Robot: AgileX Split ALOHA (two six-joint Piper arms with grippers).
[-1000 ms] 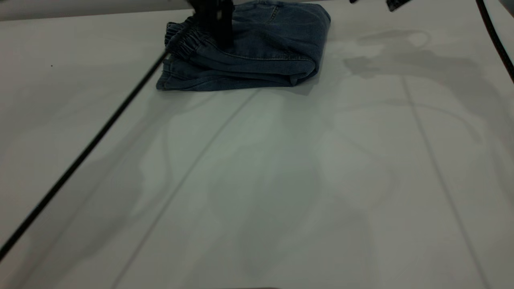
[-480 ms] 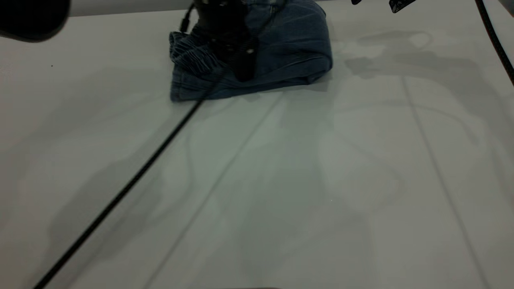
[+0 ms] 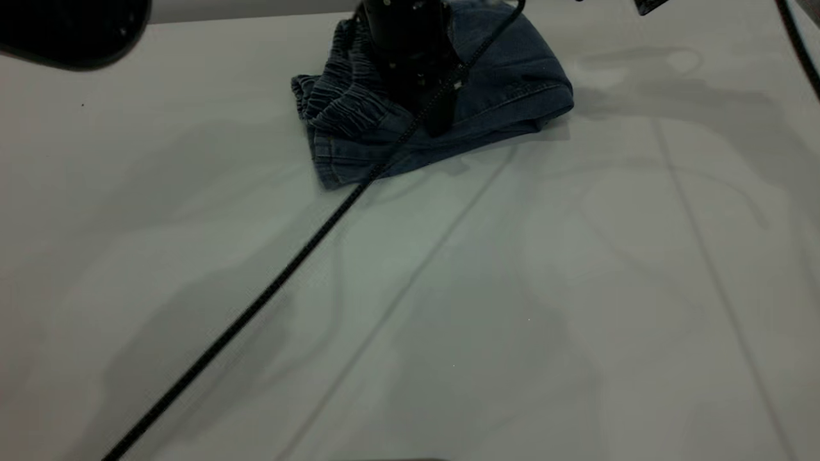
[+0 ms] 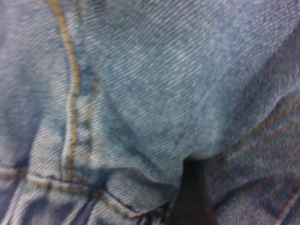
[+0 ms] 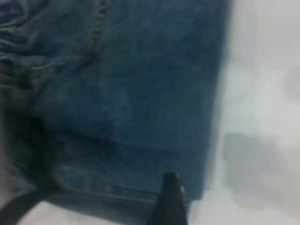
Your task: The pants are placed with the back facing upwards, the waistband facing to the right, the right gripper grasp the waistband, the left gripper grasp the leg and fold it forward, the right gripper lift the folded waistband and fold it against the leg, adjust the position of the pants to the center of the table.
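The pants (image 3: 506, 96) lie folded into a thick blue denim bundle at the far middle of the table (image 3: 525, 301). Their ruffled waistband (image 3: 339, 102) lies on top at the bundle's left end. My left gripper (image 3: 430, 114) stands on the bundle, shut on a bunch of denim. In the left wrist view, denim (image 4: 140, 93) fills the picture and bulges over a dark finger (image 4: 187, 201). Only a bit of my right gripper (image 3: 648, 6) shows, at the far right edge, apart from the pants. The right wrist view shows the pants' edge (image 5: 140, 93) beside bare table (image 5: 262, 93). The printed leg is hidden in the fold.
A thin black cable (image 3: 275, 288) runs from the near left corner up across the table to the left gripper. A dark rounded body (image 3: 70, 29) hangs at the far left corner. Another black cable (image 3: 799, 45) crosses the far right corner.
The pants have slid to the right and turned with the left gripper on them. The cable has swung right with it, and the dark body has come in at the far left.
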